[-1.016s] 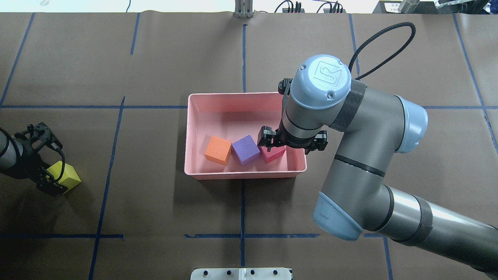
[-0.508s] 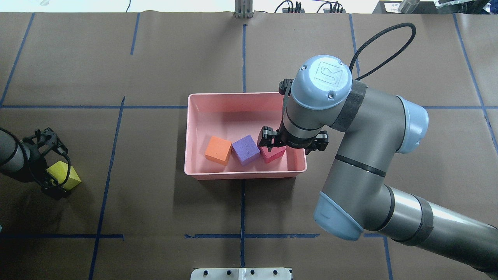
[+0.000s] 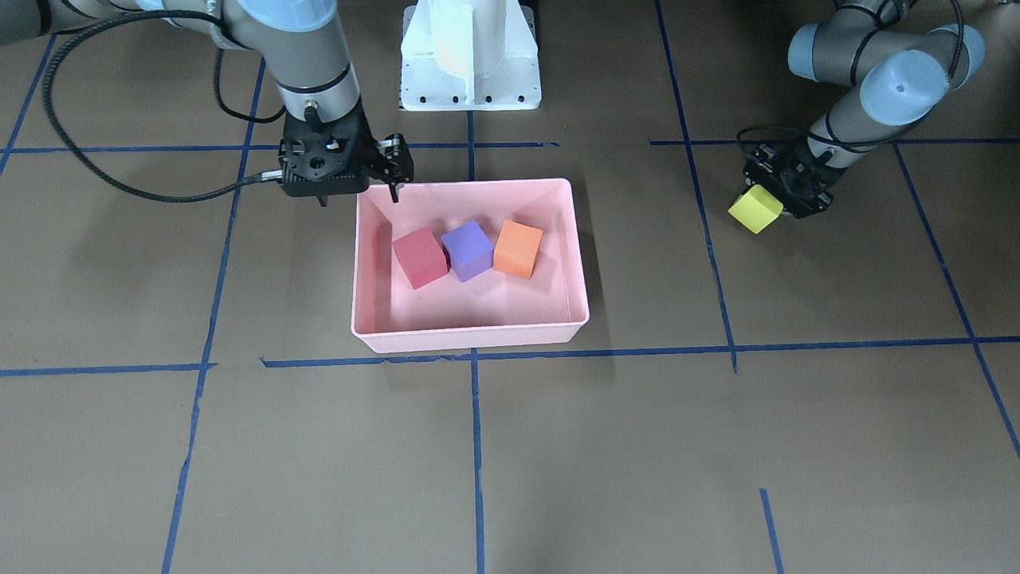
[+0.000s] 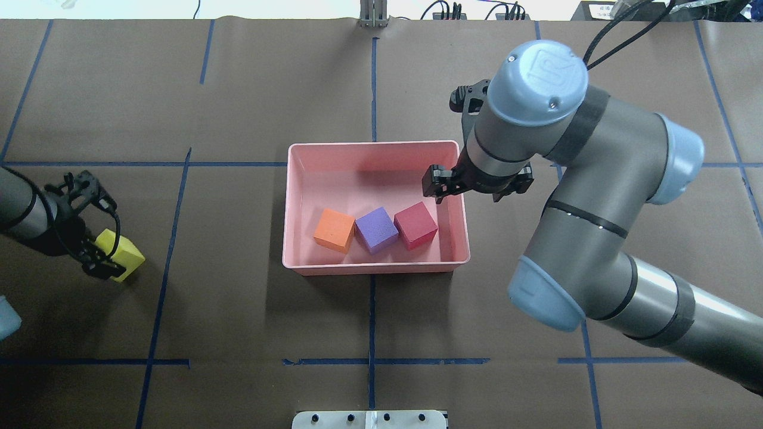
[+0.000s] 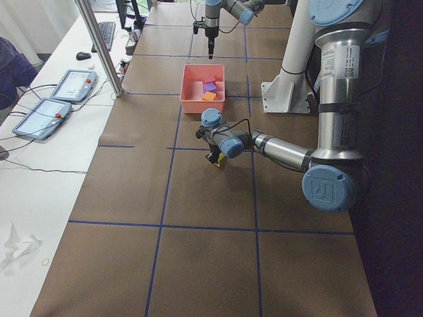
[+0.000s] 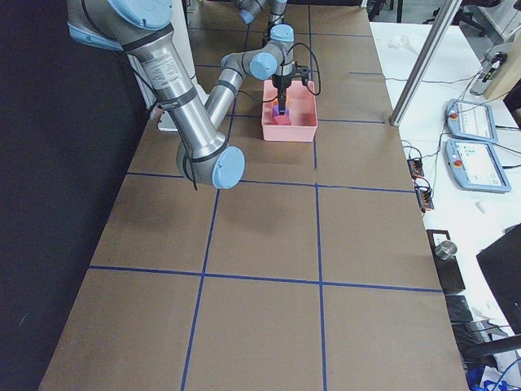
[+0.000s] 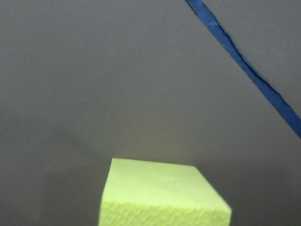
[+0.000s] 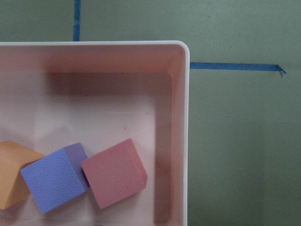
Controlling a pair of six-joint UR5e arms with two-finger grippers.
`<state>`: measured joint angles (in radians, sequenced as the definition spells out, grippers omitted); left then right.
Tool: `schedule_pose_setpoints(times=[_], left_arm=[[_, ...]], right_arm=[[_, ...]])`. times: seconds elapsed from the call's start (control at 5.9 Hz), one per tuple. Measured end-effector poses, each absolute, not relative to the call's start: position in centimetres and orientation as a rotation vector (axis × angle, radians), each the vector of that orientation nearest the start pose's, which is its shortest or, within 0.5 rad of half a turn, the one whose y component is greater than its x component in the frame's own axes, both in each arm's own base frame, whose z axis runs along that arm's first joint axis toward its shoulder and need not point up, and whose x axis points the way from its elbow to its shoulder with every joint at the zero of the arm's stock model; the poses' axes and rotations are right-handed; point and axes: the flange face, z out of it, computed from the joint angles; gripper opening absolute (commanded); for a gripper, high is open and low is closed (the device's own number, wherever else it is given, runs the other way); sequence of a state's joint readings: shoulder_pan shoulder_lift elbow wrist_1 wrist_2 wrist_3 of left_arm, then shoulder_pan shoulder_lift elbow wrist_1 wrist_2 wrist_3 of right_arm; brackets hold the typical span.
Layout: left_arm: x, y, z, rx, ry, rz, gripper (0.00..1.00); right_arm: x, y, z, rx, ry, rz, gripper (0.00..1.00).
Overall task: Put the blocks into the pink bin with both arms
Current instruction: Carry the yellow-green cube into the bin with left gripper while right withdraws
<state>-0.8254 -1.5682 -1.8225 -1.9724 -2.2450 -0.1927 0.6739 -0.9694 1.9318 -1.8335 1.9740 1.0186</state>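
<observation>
Pink bin (image 4: 375,144) on brown paper-covered table (image 4: 238,89), blue tape grid (image 4: 179,208); left tool (image 4: 107,262) grasping yellow-green block (image 4: 126,257); right tool (image 3: 356,190) released.

My right arm (image 4: 596,196) enters from the overhead frame's lower right, its wrist pointing straight down. I see the right gripper (image 3: 357,190) near center, its 2 fingers spread and empty. My left gripper (image 4: 106,262) sits at the left edge, clamped on the yellow-green block (image 4: 125,256).

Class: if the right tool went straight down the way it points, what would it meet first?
Probably the rim of the pink bin's side wall, near the red block; the right tool hangs high, so it might clip that block instead.
</observation>
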Motion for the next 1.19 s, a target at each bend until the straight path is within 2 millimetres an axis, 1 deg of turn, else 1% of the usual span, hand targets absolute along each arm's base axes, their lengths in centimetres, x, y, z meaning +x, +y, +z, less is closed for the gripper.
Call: schedule_pose_setpoints(times=[0.17,0.34,0.51,0.68,0.85,1.02,1.19], left_arm=[[28.8,-46.2,44.1,0.292,0.877,0.654,0.49],[29.7,-49.8,37.4,0.278,0.883,0.553,0.49],[31.1,-52.0,31.1,0.245,0.901,0.445,0.49],[34.4,-52.9,24.5,0.190,0.929,0.316,0.50],[40.0,-52.6,18.5,0.149,0.938,0.204,0.53],[45.7,-52.4,13.7,0.126,0.931,0.116,1.00],[49.7,-52.1,10.6,0.105,0.923,0.058,1.00]], right_arm=[[-37.6,-46.5,21.9,0.098,-0.779,-0.080,1.00],[-33.3,-47.9,24.4,0.114,-0.778,-0.140,1.00],[-28.9,-49.2,27.2,0.129,-0.775,-0.201,1.00],[-23.4,-50.4,31.0,0.146,-0.768,-0.273,1.00],[-17.9,-51.1,34.8,0.164,-0.765,-0.336,1.00],[-13.4,-51.0,38.0,0.178,-0.759,-0.379,1.00],[-10.0,-50.4,40.7,0.188,-0.750,-0.412,1.00]])
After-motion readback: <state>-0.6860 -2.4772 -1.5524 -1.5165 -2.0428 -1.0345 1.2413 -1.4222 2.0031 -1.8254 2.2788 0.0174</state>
